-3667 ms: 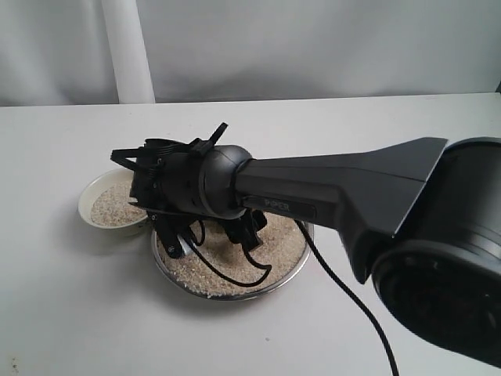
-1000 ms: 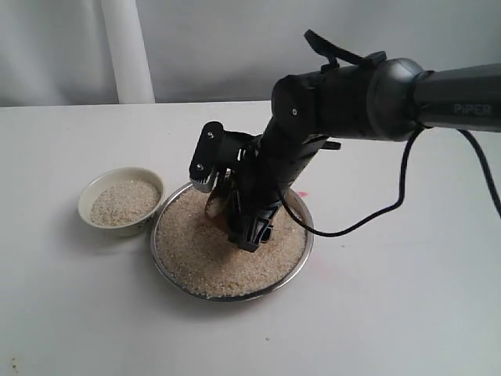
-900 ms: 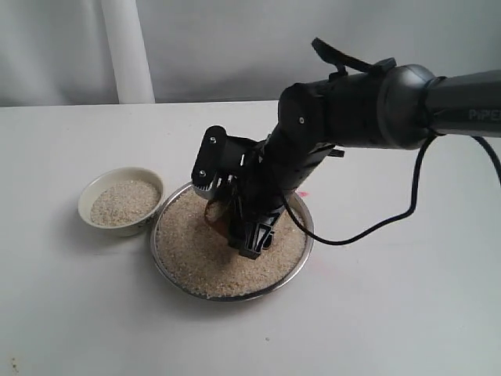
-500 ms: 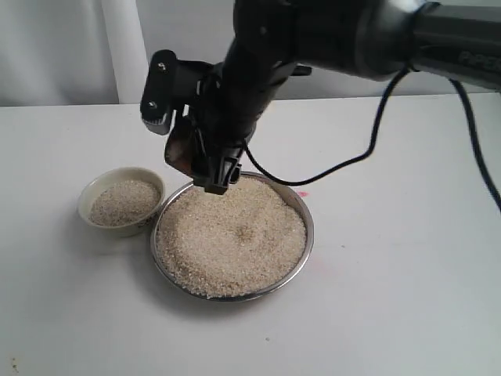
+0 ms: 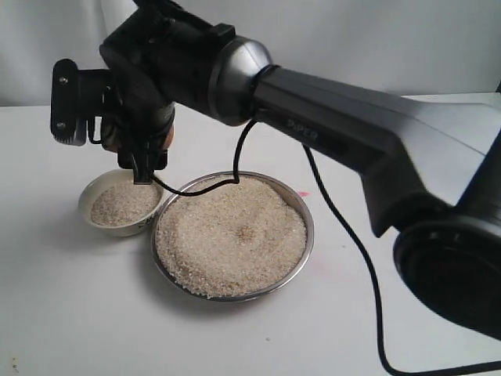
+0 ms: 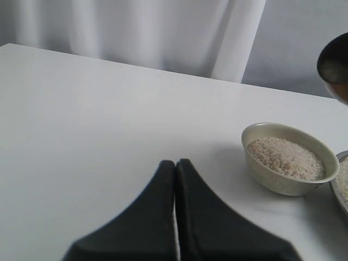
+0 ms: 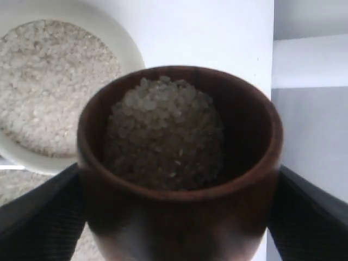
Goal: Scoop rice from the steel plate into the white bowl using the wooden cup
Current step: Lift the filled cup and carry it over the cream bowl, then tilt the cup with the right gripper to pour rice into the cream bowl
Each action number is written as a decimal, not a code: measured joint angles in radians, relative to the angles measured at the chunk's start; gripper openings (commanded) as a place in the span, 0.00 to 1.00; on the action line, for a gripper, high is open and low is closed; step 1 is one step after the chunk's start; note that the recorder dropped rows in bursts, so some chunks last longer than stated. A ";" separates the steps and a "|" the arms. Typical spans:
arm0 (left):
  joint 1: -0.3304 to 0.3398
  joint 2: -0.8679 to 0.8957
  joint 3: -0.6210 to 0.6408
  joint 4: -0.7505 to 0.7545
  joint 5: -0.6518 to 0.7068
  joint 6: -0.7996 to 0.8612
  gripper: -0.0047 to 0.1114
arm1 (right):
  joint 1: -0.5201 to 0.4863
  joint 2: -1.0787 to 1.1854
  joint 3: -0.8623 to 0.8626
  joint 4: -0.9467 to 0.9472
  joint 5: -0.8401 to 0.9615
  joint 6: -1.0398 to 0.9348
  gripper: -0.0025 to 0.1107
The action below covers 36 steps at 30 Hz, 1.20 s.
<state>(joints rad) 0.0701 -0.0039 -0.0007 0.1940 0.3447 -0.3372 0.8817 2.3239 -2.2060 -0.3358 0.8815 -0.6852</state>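
My right gripper (image 5: 139, 157) reaches across to the left and hangs over the white bowl (image 5: 121, 205). It is shut on the wooden cup (image 7: 179, 217), which is tilted and has rice (image 7: 163, 136) inside. In the exterior view the arm hides nearly all of the cup. Beneath the cup the white bowl (image 7: 126, 50) holds rice (image 7: 49, 87). The steel plate (image 5: 310, 227) sits right of the bowl, heaped with rice (image 5: 235, 235). My left gripper (image 6: 175, 163) is shut and empty, low over the table, some way from the white bowl (image 6: 277, 182). The wooden cup (image 6: 336, 65) shows high at that view's edge.
The right arm's black cable (image 5: 344, 235) trails over the table past the plate's right side. A white post (image 5: 113, 12) and a pale curtain stand behind the table. The plate's rim (image 6: 342, 182) just shows beside the bowl in the left wrist view.
The right gripper has lifted the cup out of the plate's rice and carried it up and left to above the white bowl. The rice in the plate now lies uncovered.
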 measured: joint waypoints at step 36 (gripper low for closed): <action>0.000 0.000 0.000 0.000 0.000 0.000 0.04 | 0.071 0.157 -0.029 -0.539 -0.124 0.009 0.02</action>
<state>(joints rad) 0.0701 -0.0039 -0.0007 0.1940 0.3447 -0.3372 0.9529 2.4810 -2.2347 -0.8751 0.7570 -0.6766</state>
